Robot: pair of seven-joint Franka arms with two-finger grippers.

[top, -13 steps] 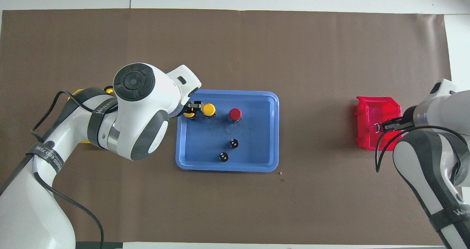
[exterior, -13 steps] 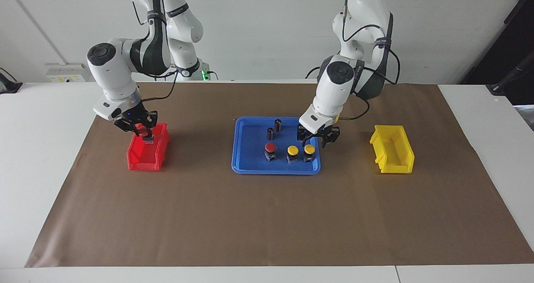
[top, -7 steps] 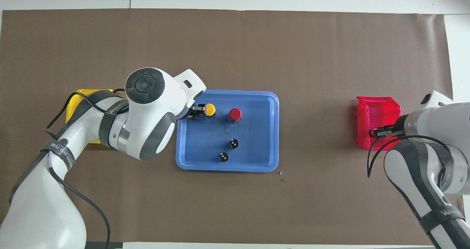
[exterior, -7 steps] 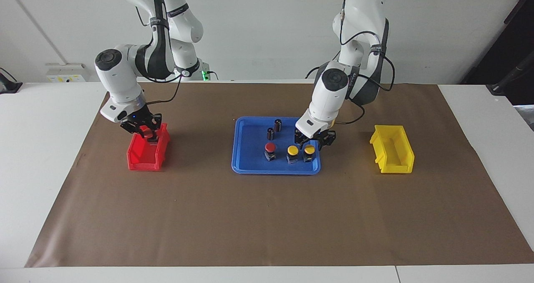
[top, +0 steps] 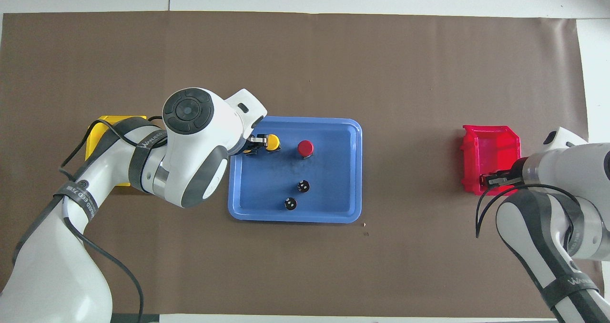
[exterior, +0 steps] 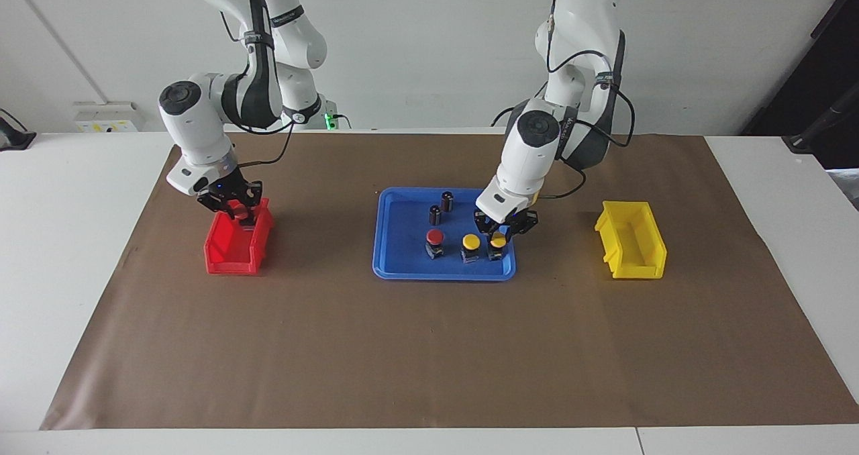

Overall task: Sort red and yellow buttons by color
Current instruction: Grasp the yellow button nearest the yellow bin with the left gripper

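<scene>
Wide bare stretches of the brown paper mat are lying open on the white desk between the shallow blue plastic tray in the middle, the small red plastic bin toward the right arm's end and the small yellow plastic bin toward the left arm's end. The left arm is bending steeply down over the tray corner nearest the yellow bin, and the left gripper is standing with its fingers clamped on the end yellow domed push-button. Just beside it, the second yellow domed push-button and the red domed push-button are standing upright in a row, each on a small black-and-silver body. Two dark capless cylinders are standing nearer to the robots in the same tray. The right gripper is hanging over the red bin's edge nearest the robots, its fingers closed on a red-capped push-button, held above the bin.
</scene>
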